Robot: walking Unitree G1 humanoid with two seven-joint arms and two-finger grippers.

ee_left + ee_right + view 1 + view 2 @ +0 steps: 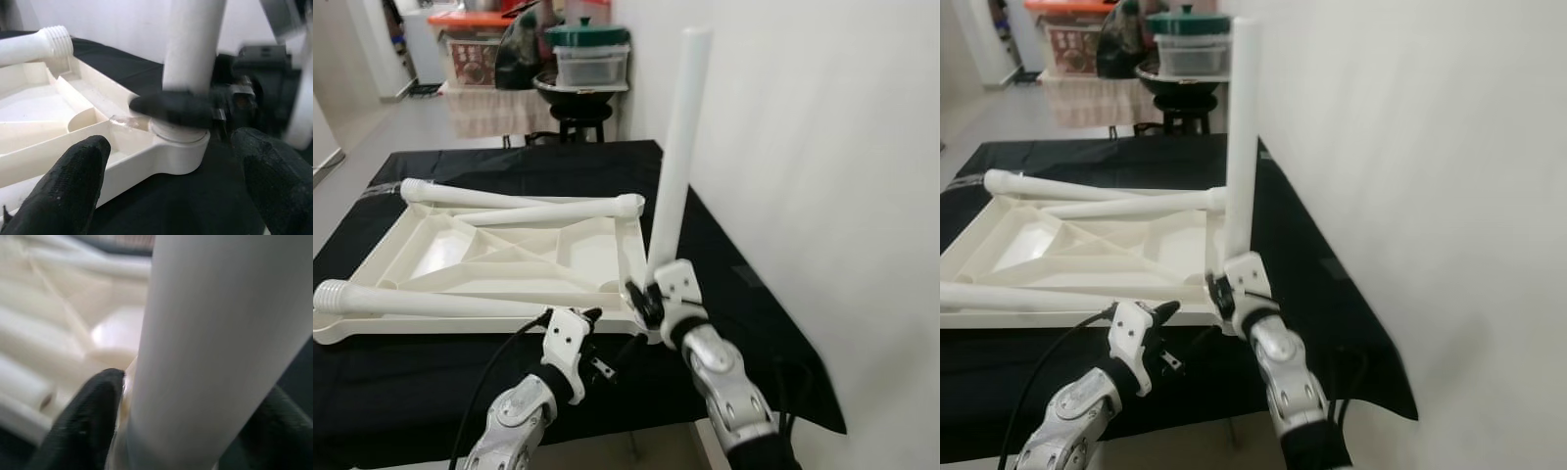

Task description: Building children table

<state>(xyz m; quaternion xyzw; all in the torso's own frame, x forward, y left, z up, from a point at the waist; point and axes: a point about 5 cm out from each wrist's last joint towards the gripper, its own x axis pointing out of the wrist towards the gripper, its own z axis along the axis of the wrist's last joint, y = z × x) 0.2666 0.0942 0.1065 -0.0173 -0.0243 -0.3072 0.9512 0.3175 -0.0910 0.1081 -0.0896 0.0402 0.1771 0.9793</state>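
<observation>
cream tabletop (pixel 578 250), white leg (pixel 677 147), black cloth (pixel 724 245)

Two jointed silver metal arms end in white plastic wrist housings dotted with small dark screw holes. The left gripper (pixel 590 318) and right gripper (pixel 641 299) have black, textured fingers (pixel 73 181). A black cable (pixel 484 377) loops at nine o'clock of the left forearm.

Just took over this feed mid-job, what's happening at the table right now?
The robot is fitting legs to an upside-down white tabletop lying on a black cloth. The right gripper is open around an upright leg standing in the near right corner socket. The left gripper is open, right by that corner, holding nothing. Three more legs lie loose across the tabletop.
</observation>
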